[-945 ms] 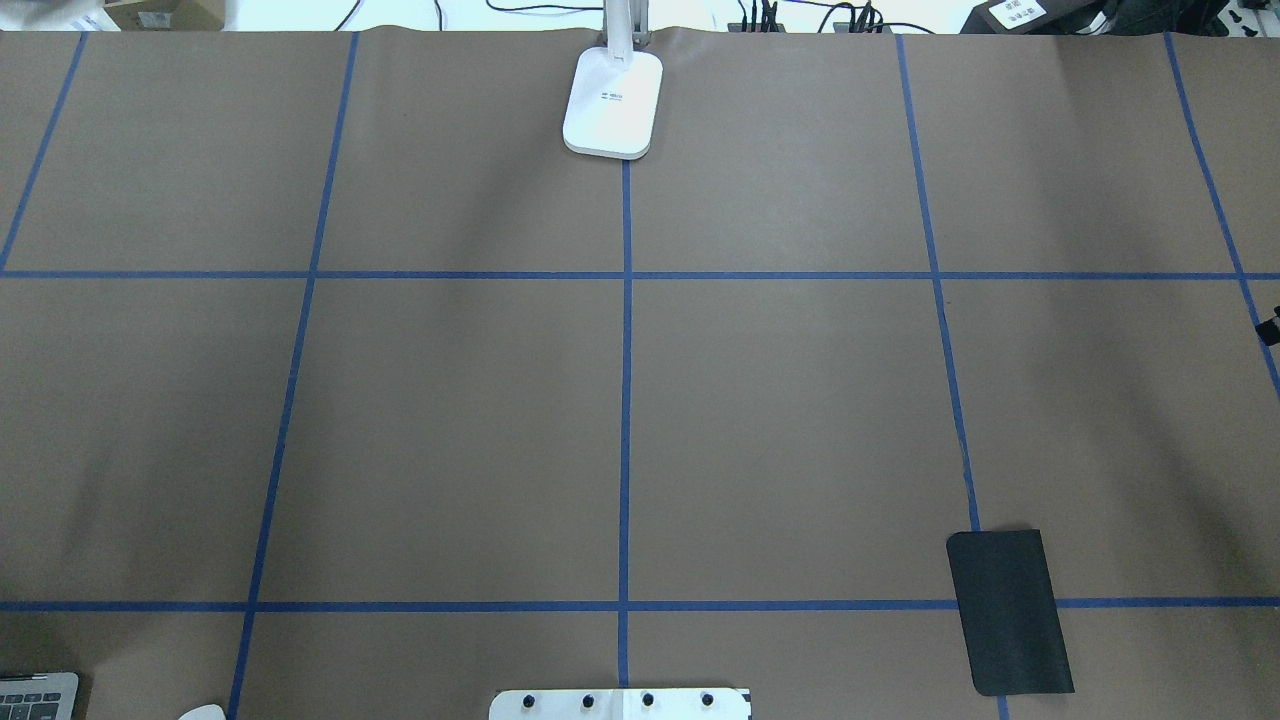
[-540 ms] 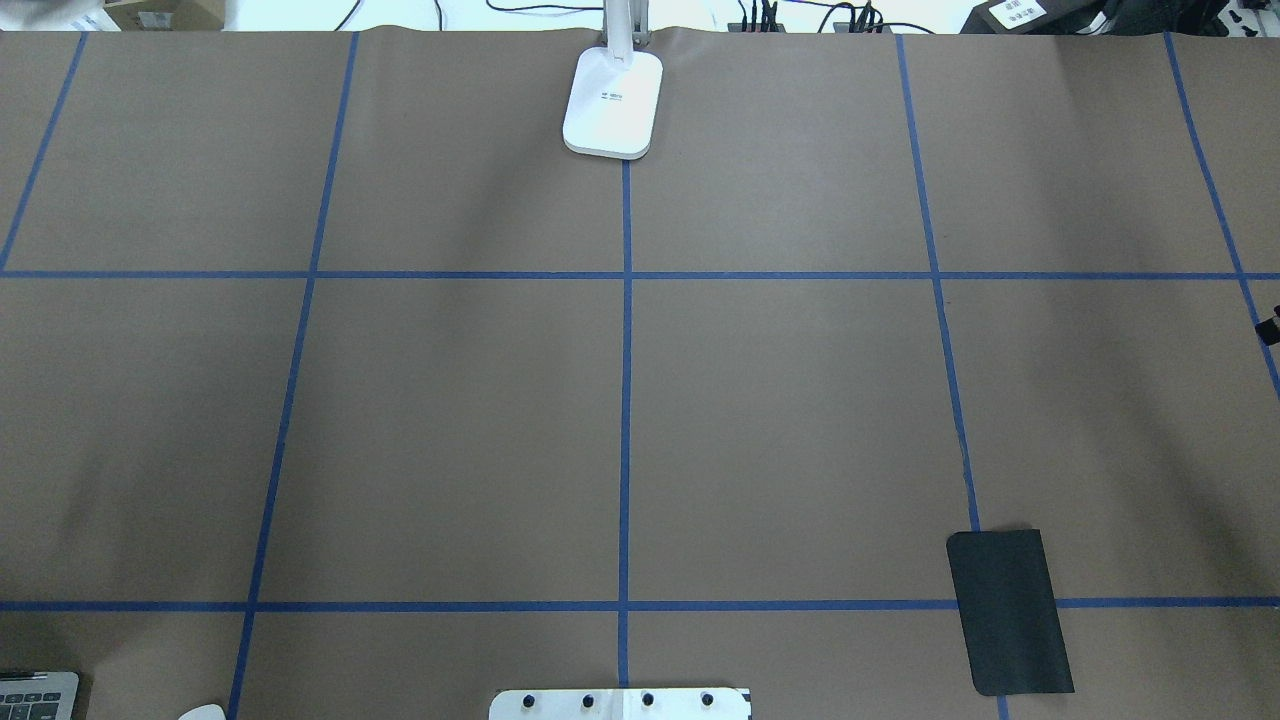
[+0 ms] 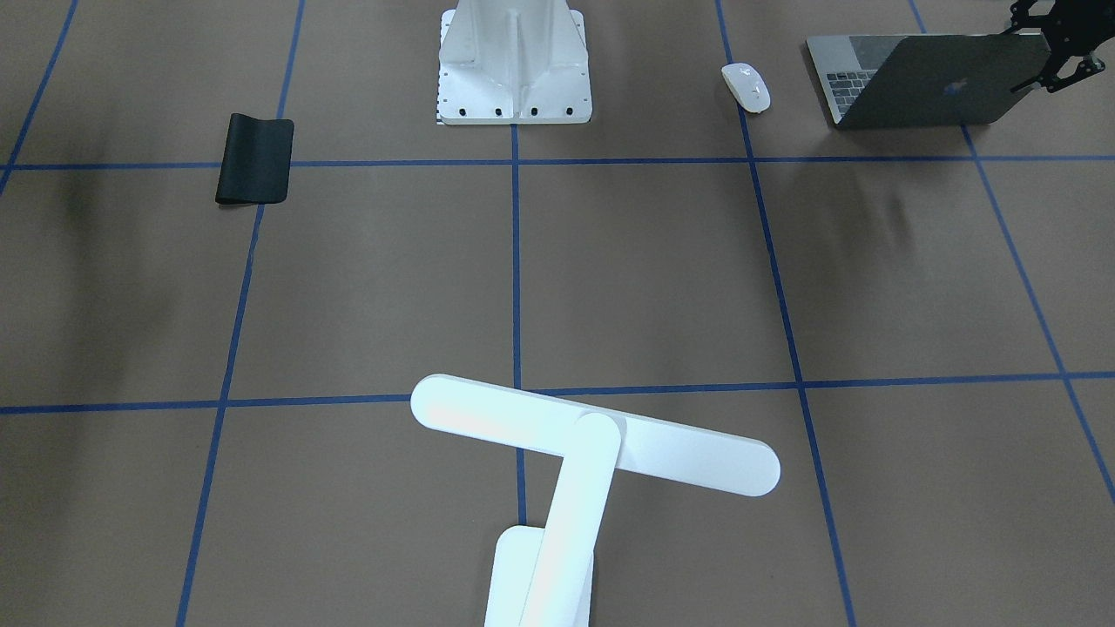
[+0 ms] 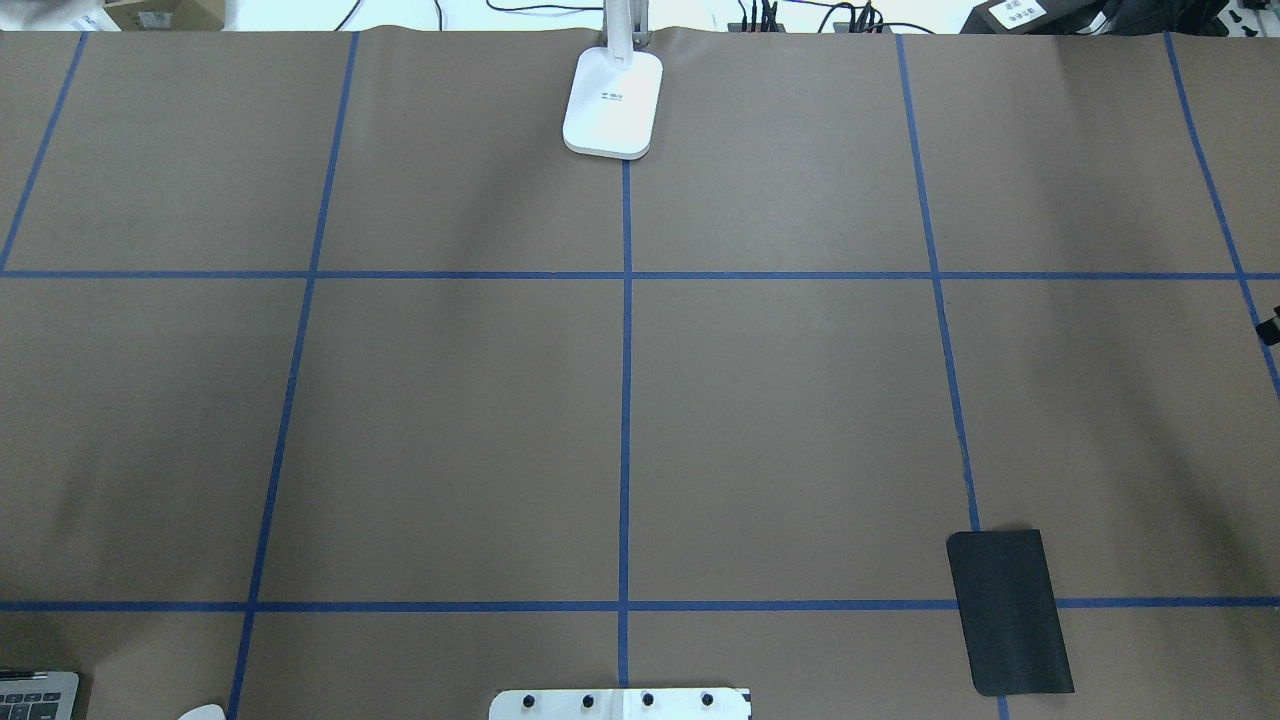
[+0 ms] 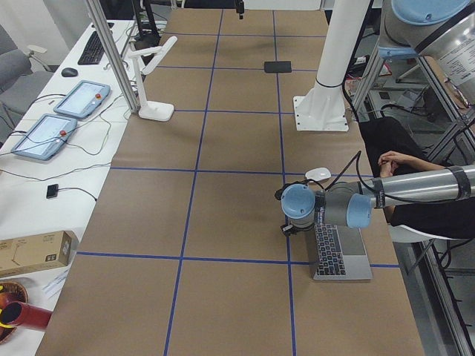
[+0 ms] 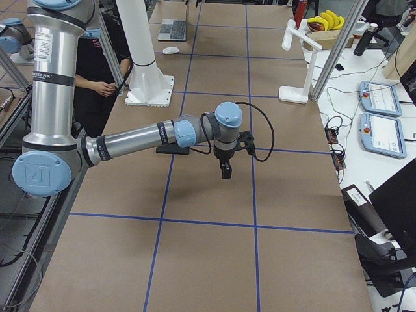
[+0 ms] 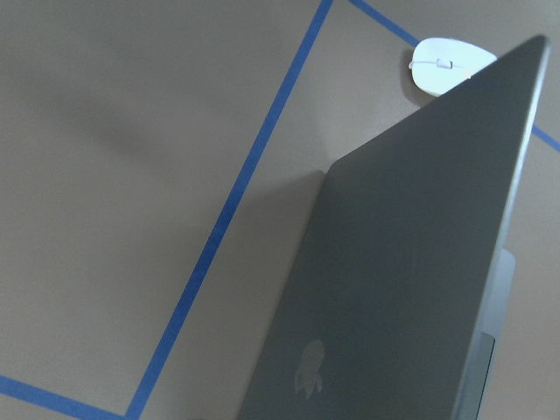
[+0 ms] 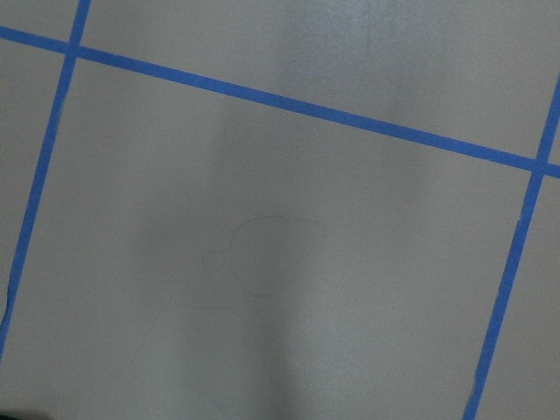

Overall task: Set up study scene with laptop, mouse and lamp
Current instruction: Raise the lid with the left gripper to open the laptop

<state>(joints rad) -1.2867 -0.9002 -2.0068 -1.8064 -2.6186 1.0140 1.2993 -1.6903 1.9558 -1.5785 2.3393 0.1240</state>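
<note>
My left claw [image 3: 1045, 54] was at the open laptop's [image 3: 941, 83] lid edge, grip untellable | right claw [image 6: 225, 170] above the table [image 6: 208, 247], open | mouse [image 3: 746, 87] just beside laptop | lamp [image 3: 592, 444] at far edge

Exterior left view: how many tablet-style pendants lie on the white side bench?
2. One pendant lies nearer the lamp; the other pendant lies beside it, closer to the camera. More could sit outside the frame.

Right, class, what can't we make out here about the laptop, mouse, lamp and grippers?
Laptop screen: front-facing view shows only the lid's back.
Mouse: overhead, cut off by bottom edge.
Lamp head: overhead, cut off by top edge.
Left gripper: front-facing, corner crops it; open or shut unclear.
Right gripper: clear in the right side view; open.
</note>
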